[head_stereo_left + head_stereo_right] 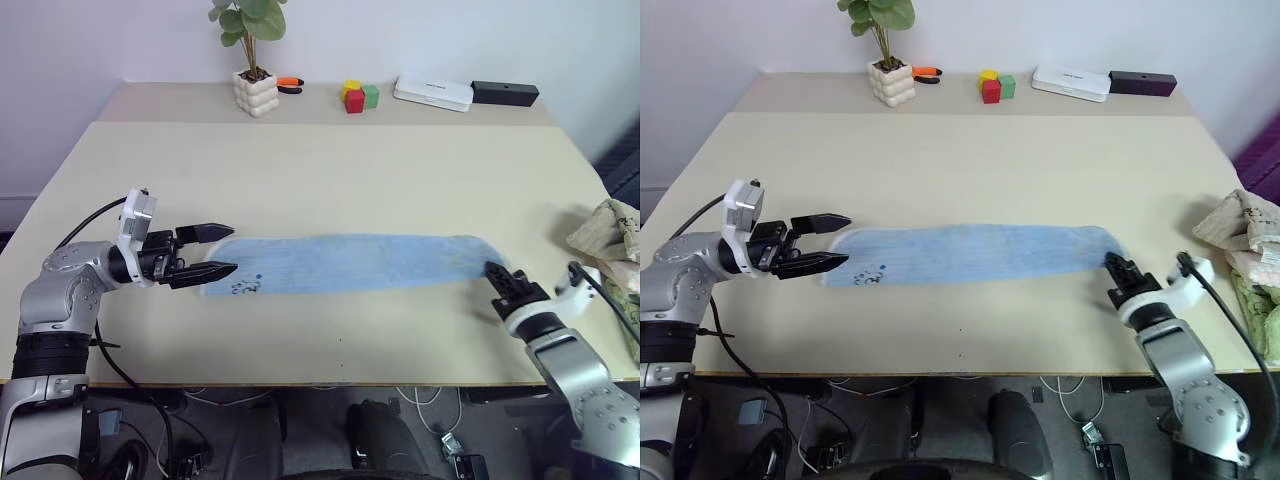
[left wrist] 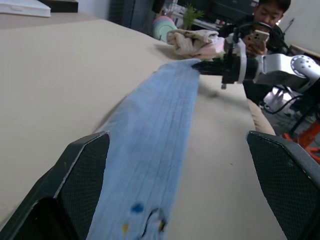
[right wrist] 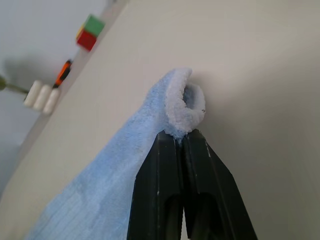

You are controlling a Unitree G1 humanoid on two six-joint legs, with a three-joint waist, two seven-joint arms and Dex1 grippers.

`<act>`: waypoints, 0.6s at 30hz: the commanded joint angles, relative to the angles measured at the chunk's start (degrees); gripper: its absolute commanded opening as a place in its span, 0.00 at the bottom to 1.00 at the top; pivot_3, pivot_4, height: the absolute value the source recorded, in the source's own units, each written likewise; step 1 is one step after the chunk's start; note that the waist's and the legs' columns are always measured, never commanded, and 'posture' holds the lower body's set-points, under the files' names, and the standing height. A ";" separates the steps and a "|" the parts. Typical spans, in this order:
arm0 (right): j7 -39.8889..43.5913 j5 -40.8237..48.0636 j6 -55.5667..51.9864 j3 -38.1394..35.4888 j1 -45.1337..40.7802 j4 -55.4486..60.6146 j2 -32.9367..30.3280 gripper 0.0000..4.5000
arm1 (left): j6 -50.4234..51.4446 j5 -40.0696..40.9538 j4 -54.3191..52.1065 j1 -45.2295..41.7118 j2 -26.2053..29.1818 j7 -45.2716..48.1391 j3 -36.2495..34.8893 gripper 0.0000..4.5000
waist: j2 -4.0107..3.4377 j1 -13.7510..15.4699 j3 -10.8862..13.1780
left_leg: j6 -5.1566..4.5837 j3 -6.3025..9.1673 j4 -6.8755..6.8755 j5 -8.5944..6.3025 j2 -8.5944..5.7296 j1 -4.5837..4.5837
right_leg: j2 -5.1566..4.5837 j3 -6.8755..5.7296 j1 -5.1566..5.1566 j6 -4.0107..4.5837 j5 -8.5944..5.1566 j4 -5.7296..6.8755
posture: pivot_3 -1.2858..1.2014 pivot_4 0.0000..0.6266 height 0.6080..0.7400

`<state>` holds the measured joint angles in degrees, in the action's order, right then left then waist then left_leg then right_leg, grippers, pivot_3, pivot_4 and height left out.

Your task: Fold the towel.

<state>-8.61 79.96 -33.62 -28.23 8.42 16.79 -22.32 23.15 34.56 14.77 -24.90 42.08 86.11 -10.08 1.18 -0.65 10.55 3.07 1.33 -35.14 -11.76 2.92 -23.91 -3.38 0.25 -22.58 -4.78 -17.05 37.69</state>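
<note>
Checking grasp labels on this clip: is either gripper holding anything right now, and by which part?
The right gripper is shut on the towel, pinching its curled edge at the right end. The left gripper is open at the other end, holding nothing.

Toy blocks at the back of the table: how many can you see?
3, clustered together at the table's far edge between the potted plant and the flat white box: a yellow cube, a red cube in front of it, a green cube alongside. More may hide behind.
</note>
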 commanded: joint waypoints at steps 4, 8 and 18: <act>4.29 -5.91 -0.49 0.35 0.88 6.93 -4.03 0.01 | -0.89 0.93 0.25 -1.17 0.01 0.25 -1.21 1.00 | -0.09 -0.19 0.04 | 0.00 -0.08 0.00 0.00 0.01 0.05 | 0.03 0.13 -0.03 0.01 0.00 0.02 | 0.52 0.24 1.00; 8.66 -15.99 -0.24 5.86 -1.19 11.42 -8.12 0.01 | -1.22 0.68 0.78 -1.79 -0.25 0.17 -1.01 1.00 | -0.09 -0.10 0.04 | 0.00 -0.12 -0.01 0.00 0.01 0.04 | 0.05 0.15 -0.06 0.01 0.00 0.02 | 0.52 0.24 1.00; 20.63 -34.37 0.26 21.39 -8.14 18.08 -14.04 0.01 | -0.72 1.40 -1.12 -0.05 0.12 -0.33 -2.01 1.00 | -0.07 -0.01 0.04 | 0.00 -0.12 -0.04 0.00 0.01 -0.08 | 0.08 0.16 -0.15 -0.02 0.01 0.02 | 0.52 0.24 1.00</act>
<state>10.21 47.68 -34.29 -7.12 1.30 32.69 -35.36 22.83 34.54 15.60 -25.19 41.65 85.80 -10.43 1.12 -0.66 10.59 3.07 1.21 -35.20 -11.76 2.93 -24.00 -3.30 0.41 -22.73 -4.80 -17.03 37.71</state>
